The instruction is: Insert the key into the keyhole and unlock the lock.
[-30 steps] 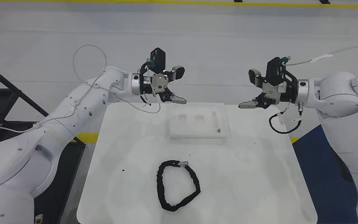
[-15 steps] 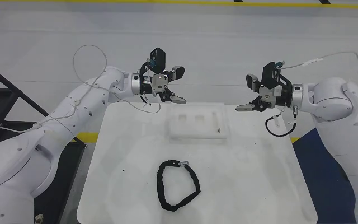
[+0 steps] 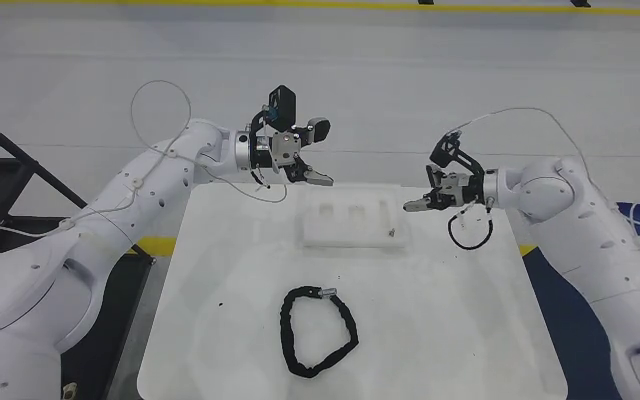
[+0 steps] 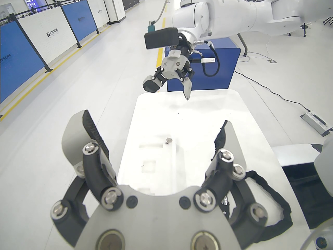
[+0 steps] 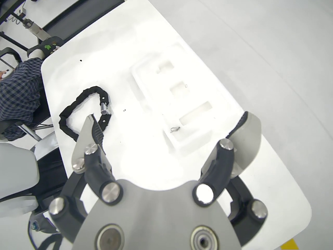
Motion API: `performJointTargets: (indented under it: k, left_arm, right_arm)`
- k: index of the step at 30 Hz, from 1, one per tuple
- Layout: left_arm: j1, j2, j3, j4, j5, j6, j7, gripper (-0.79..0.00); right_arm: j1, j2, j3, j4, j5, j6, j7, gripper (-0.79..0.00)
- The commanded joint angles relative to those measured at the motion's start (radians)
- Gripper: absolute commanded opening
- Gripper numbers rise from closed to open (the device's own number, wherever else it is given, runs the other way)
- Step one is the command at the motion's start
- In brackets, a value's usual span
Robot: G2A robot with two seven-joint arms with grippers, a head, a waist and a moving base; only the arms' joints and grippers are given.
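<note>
Currently, top view: the left gripper (image 3: 322, 152) hangs over the far edge of the white rectangular surface (image 3: 450, 320), on the left side of the white foam tray (image 3: 320, 236), with its fingers spread wide and nothing between them. The right gripper (image 3: 422, 192) hangs just beside the tray's right end, fingers likewise spread and empty. The small metal key (image 3: 391, 232) lies in the tray near its right end, touching neither gripper. The black fabric-sleeved chain lock (image 3: 285, 330) lies in a closed loop on the surface, nearer the robot than the tray and well apart from the key. Its short metal cylinder end (image 3: 326, 292) sits on the side of the loop facing the tray. Left wrist view: the left gripper (image 4: 154, 118) shows both ribbed fingers apart. Past them lie the tray (image 4: 145, 157) and the key (image 4: 169, 140), and part of the chain lock (image 4: 273, 201) lies off to one side. The right gripper (image 4: 168, 89) hangs beyond the tray, above the surface, fingers apart. Right wrist view: the right gripper (image 5: 168, 118) is held above the tray (image 5: 135, 79), fingers spread. The key (image 5: 174, 129) rests in the tray below the gap between them, untouched. The chain lock (image 5: 75, 102) lies beside the tray, its cylinder end (image 5: 103, 109) resting on the surface.
</note>
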Motion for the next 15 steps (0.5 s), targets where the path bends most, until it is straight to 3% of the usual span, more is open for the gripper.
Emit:
performJointTargets:
  k: [1, 15]
  left_arm:
    - [0.0, 0.0, 0.0, 0.0, -0.001, 0.0, -0.001, 0.0]
    - [0.0, 0.0, 0.0, 0.0, -0.001, 0.0, -0.001, 0.0]
  right_arm:
    - [0.011, -0.012, -0.027, 0.017, 0.006, 0.042, 0.018, 0.0]
    - [0.028, -0.121, -0.203, 0.097, -0.037, 0.489, 0.037, 0.0]
